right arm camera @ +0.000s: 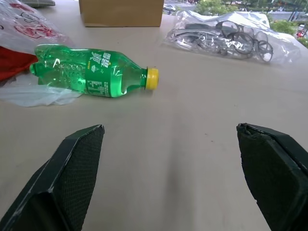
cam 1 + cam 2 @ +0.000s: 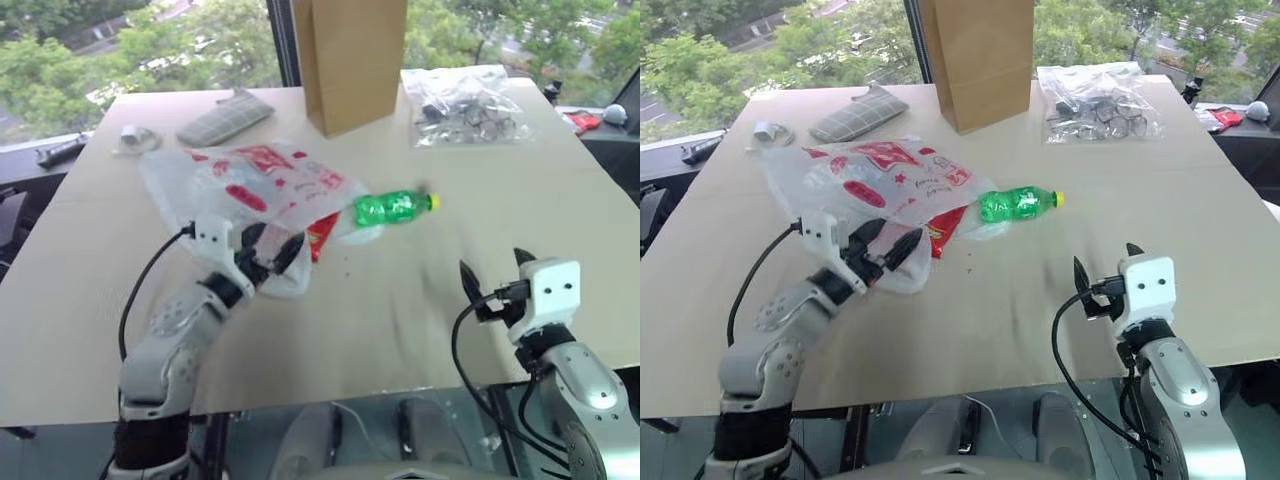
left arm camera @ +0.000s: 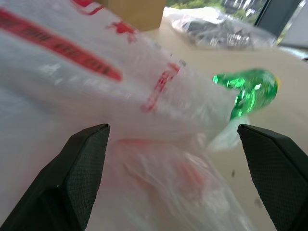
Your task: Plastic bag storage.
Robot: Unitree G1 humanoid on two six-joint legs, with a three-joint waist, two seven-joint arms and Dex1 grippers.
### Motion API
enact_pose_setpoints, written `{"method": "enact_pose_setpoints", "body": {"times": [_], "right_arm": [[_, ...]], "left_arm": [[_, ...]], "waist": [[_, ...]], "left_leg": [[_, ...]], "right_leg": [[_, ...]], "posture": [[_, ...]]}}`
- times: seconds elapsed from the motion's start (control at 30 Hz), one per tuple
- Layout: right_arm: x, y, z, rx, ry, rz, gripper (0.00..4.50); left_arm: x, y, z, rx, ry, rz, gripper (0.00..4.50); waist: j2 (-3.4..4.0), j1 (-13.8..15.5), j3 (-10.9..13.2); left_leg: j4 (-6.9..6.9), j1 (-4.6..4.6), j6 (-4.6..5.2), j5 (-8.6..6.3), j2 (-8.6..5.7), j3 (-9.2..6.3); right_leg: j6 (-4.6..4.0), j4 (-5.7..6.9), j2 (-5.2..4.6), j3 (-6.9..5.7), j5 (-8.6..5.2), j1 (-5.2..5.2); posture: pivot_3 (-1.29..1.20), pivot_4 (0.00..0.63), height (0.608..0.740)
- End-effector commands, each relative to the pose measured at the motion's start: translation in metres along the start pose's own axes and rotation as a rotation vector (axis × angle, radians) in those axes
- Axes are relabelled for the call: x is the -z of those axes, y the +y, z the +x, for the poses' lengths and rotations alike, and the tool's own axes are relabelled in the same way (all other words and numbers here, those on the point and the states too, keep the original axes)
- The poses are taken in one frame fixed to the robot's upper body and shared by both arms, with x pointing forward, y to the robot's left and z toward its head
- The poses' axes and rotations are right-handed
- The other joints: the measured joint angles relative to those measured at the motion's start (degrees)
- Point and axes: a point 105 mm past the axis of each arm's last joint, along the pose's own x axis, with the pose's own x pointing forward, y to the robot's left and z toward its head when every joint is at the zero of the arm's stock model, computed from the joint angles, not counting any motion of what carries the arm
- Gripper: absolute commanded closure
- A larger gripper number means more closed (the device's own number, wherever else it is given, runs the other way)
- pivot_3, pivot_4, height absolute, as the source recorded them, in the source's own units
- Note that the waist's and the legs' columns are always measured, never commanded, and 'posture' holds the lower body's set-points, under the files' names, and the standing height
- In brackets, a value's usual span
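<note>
The plastic bag [image 2: 250,185] lies flat-ish on the tan table [image 2: 420,300], left of centre, w/ its long axis running diagonally from the far-left side toward the near-centre. Its mouth seems to face the green bottle [image 2: 395,207], though the crumpling makes that hard to confirm. Thin translucent white film, heavily crinkled, printed w/ red square and oval patches carrying white marks. Something red [image 2: 945,232] shows thru or under the film at the bottle end.

The bottle is clear green plastic w/ a yellow cap, lying on its side, cap pointing right, base tucked in against the bag's edge.

Left gripper [image 2: 885,250] sits at the bag's near edge, fingers spread wide, pointing toward the bag; in the left wrist view the film fills the space ahead of the two black textured fingers [image 3: 82,168], but nothing is pinched between them. Right gripper [image 2: 497,268] hangs over bare table near the front-right, well apart from the bag, fingers also wide open and empty; its wrist view looks across the table at the bottle.

At the far edge: a tall brown paper bag [image 2: 350,60] standing upright, smooth and boxy; a clear bag of small dark parts [image 2: 470,110] to its right; a grey checked fabric piece [image 2: 225,118] lying flat to its left, w/ a small pale object [image 2: 135,138] just beside that.
</note>
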Motion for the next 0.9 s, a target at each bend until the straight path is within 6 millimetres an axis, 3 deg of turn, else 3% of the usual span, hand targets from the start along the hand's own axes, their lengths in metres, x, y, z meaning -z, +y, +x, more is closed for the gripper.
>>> {"method": "enact_pose_setpoints", "body": {"times": [0.03, 0.27, 0.43, 0.53, 0.67, 0.9], "right_arm": [[-0.004, 0.0, 0.001, -0.015, -0.019, -0.009, 0.0], [-0.004, 0.018, 0.008, -0.134, -0.018, 0.002, 0.0], [-0.009, 0.018, 0.02, -0.161, -0.042, -0.023, 0.0], [-0.016, 0.018, 0.042, -0.2, -0.053, -0.124, 0.0], [-0.029, 0.014, 0.075, -0.231, -0.062, -0.286, 0.0], [-0.044, 0.02, 0.104, -0.326, -0.078, -0.431, 0.0]], "left_arm": [[-0.017, -0.005, -0.016, 0.05, -0.041, 0.137, 0.07], [-0.018, -0.005, -0.014, 0.011, -0.017, 0.384, 0.07], [-0.014, -0.007, -0.004, -0.002, 0.013, 0.544, 0.07], [-0.01, -0.008, -0.002, -0.001, 0.044, 0.627, 0.07], [-0.004, 0.007, -0.01, -0.07, 0.131, 0.738, 0.07], [0.008, 0.021, -0.023, -0.148, 0.231, 0.72, 0.07]], "waist": [[0.0, 0.1, 0.0], [0.02, 0.1, 0.0], [0.02, 0.1, 0.0], [0.03, -0.4, 0.1], [0.06, -0.3, 0.1], [0.06, -0.2, 0.2]], "left_leg": [[0.0, 0.0, 0.08, -0.04, 0.0, 0.01], [0.03, 0.04, 0.1, -0.05, 0.0, 0.04], [0.02, 0.04, 0.09, -0.05, -0.01, 0.04], [0.03, 0.05, 0.09, -0.05, -0.02, 0.06], [0.01, 0.12, 0.09, -0.05, -0.01, 0.13], [-0.03, -0.01, -0.11, 0.07, 0.02, 0.09]], "right_leg": [[0.0, 0.0, -0.01, 0.0, 0.0, 0.01], [-0.12, 0.01, -0.01, 0.0, -0.05, 0.03], [-0.01, 0.01, 0.01, 0.01, 0.03, 0.02], [-0.01, 0.01, 0.01, 0.02, 0.03, 0.02], [-0.05, 0.04, 0.07, 0.06, 0.06, 0.02], [-0.07, -0.02, 0.07, 0.06, 0.07, -0.05]], "posture": [[0.0, 0.15, 0.74], [0.0, 0.15, 0.74], [0.0, 0.15, 0.74], [0.0, 0.15, 0.74], [0.0, 0.15, 0.74], [0.0, 0.15, 0.74]]}}
